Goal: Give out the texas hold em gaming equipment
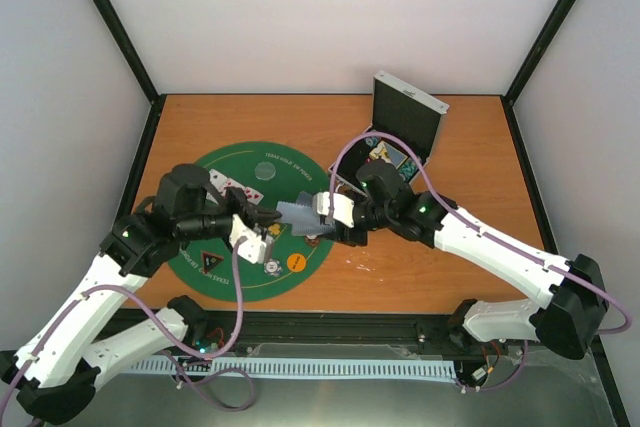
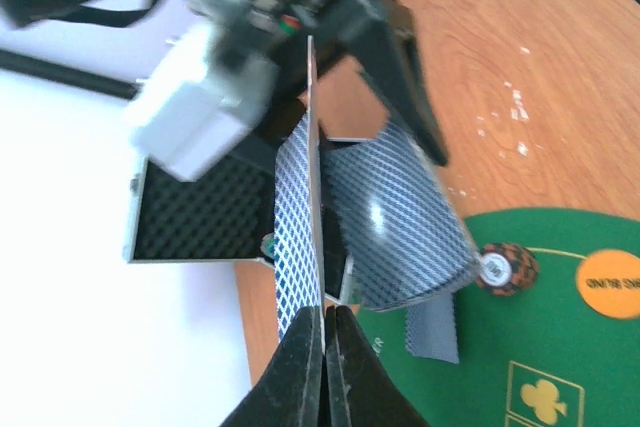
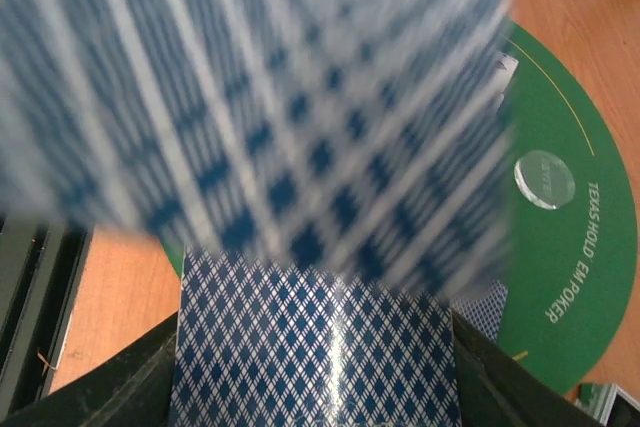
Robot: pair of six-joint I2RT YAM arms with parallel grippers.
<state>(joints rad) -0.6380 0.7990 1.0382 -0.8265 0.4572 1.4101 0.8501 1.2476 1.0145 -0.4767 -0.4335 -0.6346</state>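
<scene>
Orange wooden table [image 1: 470, 157], white walls [image 1: 330, 7]; black corner posts [image 1: 111, 19], even light

Even, bright light fills the overhead view, leaving soft shadows on the surface [image 1: 405, 282]. In the right wrist view the playing cards [image 3: 260, 97] smear out of focus toward 12 o'clock, sharp only at 6. The left wrist view overexposes at 8 o'clock.
</scene>
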